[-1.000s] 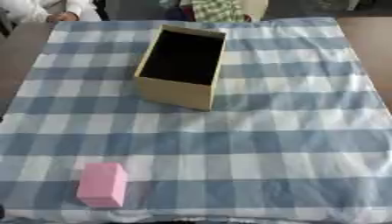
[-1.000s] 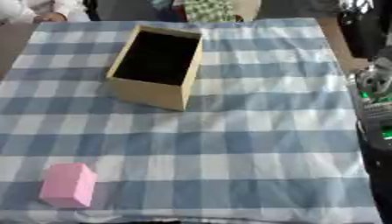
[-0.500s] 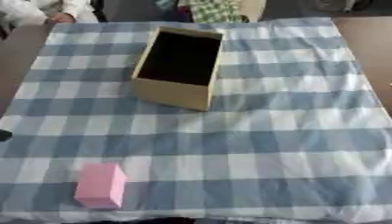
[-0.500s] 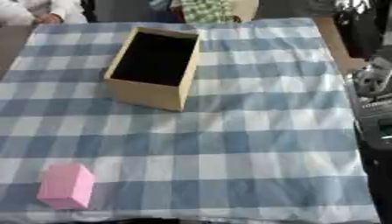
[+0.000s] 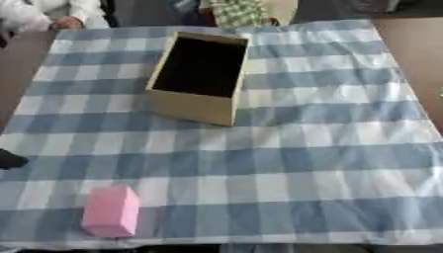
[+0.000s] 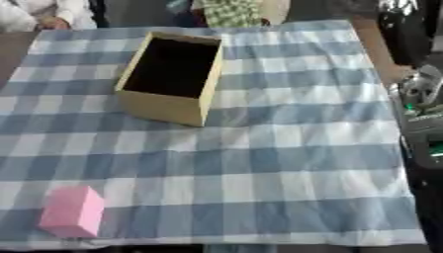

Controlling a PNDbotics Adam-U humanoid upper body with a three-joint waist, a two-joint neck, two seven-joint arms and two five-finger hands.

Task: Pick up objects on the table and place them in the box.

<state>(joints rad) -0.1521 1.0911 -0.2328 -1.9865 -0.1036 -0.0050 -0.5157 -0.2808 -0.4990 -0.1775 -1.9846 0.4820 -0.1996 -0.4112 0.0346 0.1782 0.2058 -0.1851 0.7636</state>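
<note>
A pink block (image 5: 110, 211) lies on the checked cloth near the table's front left corner. An open, empty cardboard box (image 5: 199, 75) stands at the back, left of centre. At the view's left edge, level with the table's middle, a dark tip of my left hand (image 5: 9, 159) pokes in, well above the pink block and apart from it. My right arm (image 6: 421, 99), black with silver parts, runs down the right edge of the right eye view, off the cloth; I cannot make out its hand.
The blue and white checked cloth (image 5: 329, 148) covers most of the table. People sit at the far edge, and a patterned item (image 5: 238, 11) lies behind the box.
The dark tip of my left hand has come a little further into view at the left edge. The block and box have not moved.
</note>
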